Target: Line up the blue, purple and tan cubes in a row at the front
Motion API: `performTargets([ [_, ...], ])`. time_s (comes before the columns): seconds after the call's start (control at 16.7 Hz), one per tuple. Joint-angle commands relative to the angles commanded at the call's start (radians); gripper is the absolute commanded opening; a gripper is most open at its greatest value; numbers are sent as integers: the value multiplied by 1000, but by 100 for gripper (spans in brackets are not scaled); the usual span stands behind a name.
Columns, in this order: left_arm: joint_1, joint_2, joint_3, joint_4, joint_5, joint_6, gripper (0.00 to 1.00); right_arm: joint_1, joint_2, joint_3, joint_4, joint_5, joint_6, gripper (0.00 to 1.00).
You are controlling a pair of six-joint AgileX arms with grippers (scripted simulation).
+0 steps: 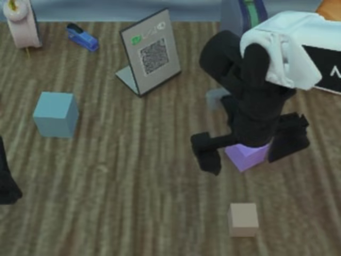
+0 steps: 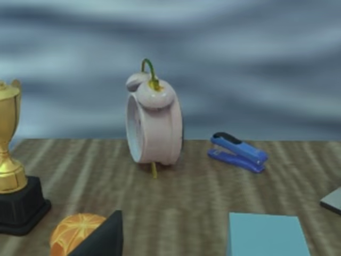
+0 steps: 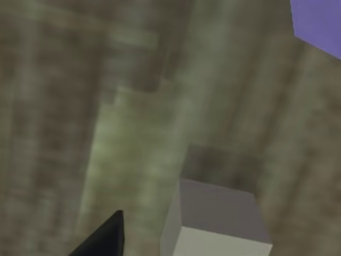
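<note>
Right gripper (image 1: 249,145) is positioned over the purple cube (image 1: 248,155), right of bench centre in the top view; its two dark fingers (image 1: 206,152) are spread wide, one on each side of the cube, with a gap visible on the left side, so no pinch is seen. Contact on the right side cannot be told, as the cube is partly hidden under the arm. The tan cube (image 1: 243,218) is set on the bench (image 1: 133,186) nearer the front, apart from the purple one and slightly left of it. In the right wrist view the tan cube (image 3: 218,224) is seen close below, with a corner of the purple cube (image 3: 319,24) at the frame edge and one dark finger tip (image 3: 104,240) in view. The blue cube (image 1: 55,113) is placed well apart at the bench's left side, untouched. Left arm is parked at the left edge of the top view, only a dark part (image 1: 6,181) being visible; whether its fingers are spread or closed cannot be told. In the left wrist view the blue cube's top (image 2: 266,234) is seen near the frame edge. At the back of the bench a stapler (image 1: 82,37) is seen, with a pink alarm clock (image 1: 22,24) to its left and a QR-code sign stand (image 1: 149,53) to its right. A gold trophy (image 2: 10,160) on a black base and an orange ball (image 2: 74,232) are shown in the left wrist view only.
</note>
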Motion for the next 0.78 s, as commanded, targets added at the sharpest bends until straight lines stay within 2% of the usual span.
performTargets([
  [0.18, 0, 0, 0, 0, 0, 0, 100, -71, 99, 121, -36, -7, -216, 100],
  [0.36, 0, 0, 0, 0, 0, 0, 100, -129, 171, 221, -58, -11, -369, 100],
  [0.54, 0, 0, 0, 0, 0, 0, 100, -157, 200, 268, -65, -12, -427, 100],
  [0.78, 0, 0, 0, 0, 0, 0, 100, -152, 196, 265, -63, -11, -425, 100],
])
